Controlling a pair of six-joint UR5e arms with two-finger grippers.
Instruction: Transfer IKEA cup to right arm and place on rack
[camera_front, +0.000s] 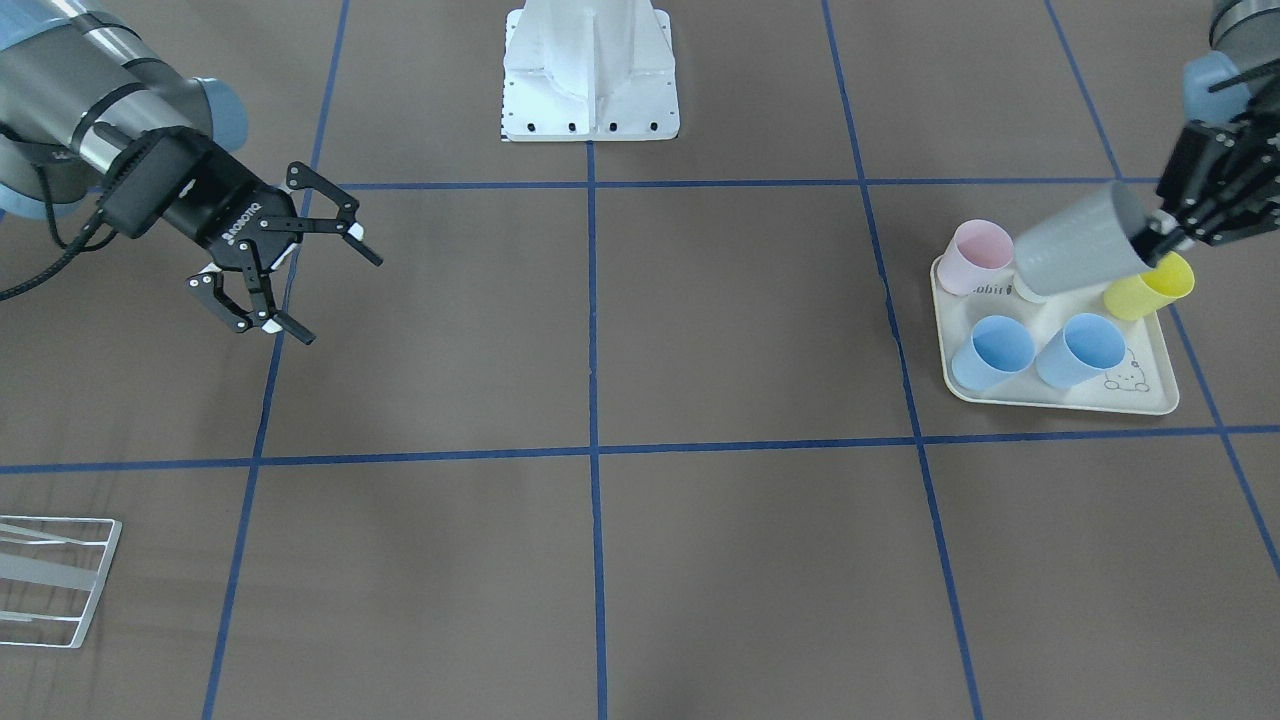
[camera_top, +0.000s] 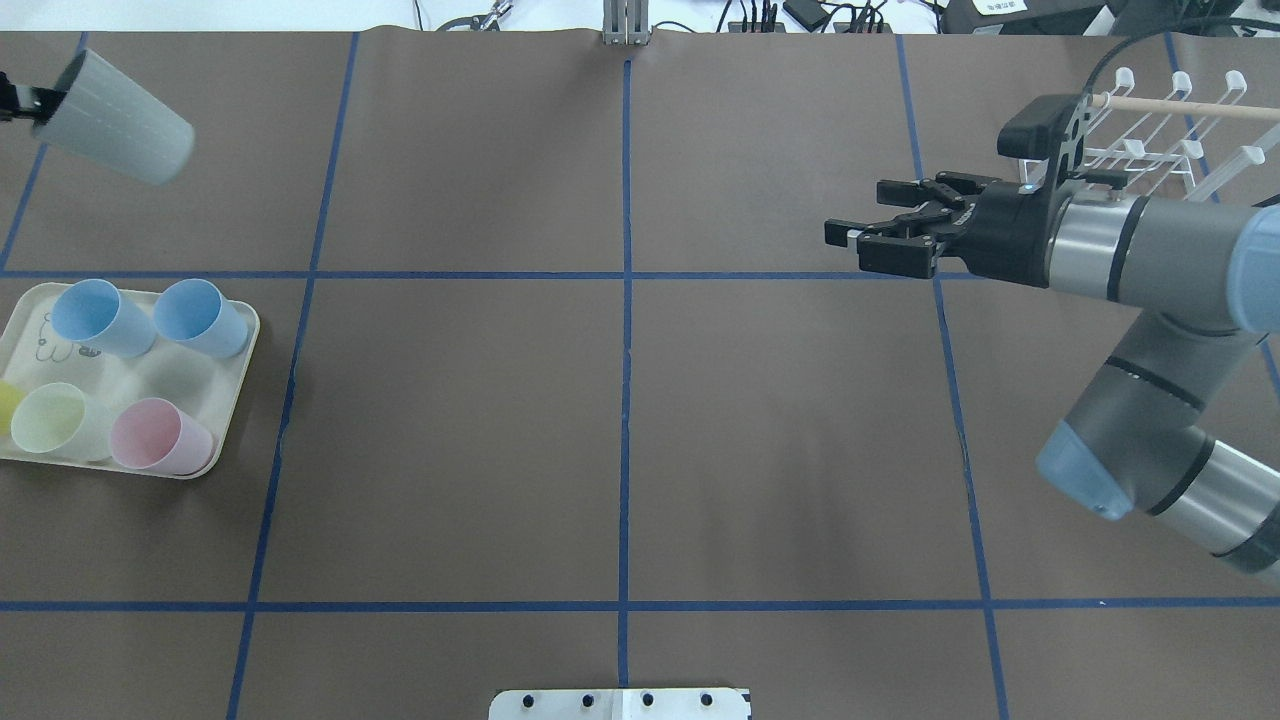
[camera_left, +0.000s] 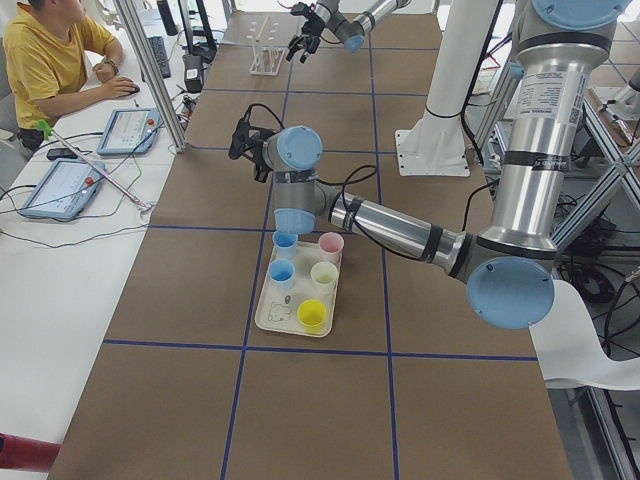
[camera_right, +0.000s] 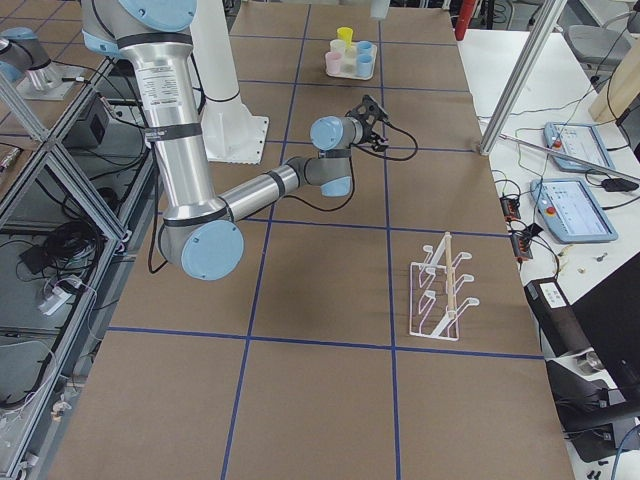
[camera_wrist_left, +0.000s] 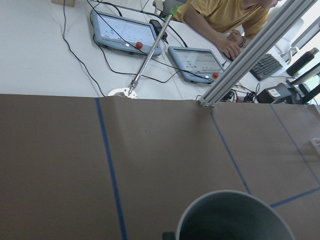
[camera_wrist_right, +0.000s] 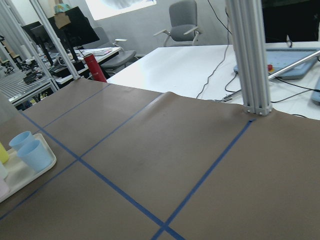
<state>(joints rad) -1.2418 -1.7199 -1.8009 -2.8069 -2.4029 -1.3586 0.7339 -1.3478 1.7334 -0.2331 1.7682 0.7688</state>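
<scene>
The IKEA cup (camera_front: 1075, 245) is grey and ribbed. It hangs tilted in the air over the cream tray (camera_front: 1060, 402), with my left gripper (camera_front: 1160, 235) shut on its rim. From overhead the cup (camera_top: 115, 120) sits at the far left, mouth toward the gripper. Its rim (camera_wrist_left: 235, 220) fills the bottom of the left wrist view. My right gripper (camera_front: 340, 300) hovers open and empty far across the table, also seen overhead (camera_top: 855, 212). The white wire rack (camera_top: 1160, 140) stands behind the right arm, and shows at a corner (camera_front: 50, 580).
The tray (camera_top: 250, 330) holds a pink cup (camera_front: 975, 255), two blue cups (camera_front: 990, 350), a yellow cup (camera_front: 1150, 285) and a pale one (camera_top: 55, 420). The white robot base (camera_front: 590, 70) stands mid-table. A person (camera_left: 50, 60) sits at a side desk.
</scene>
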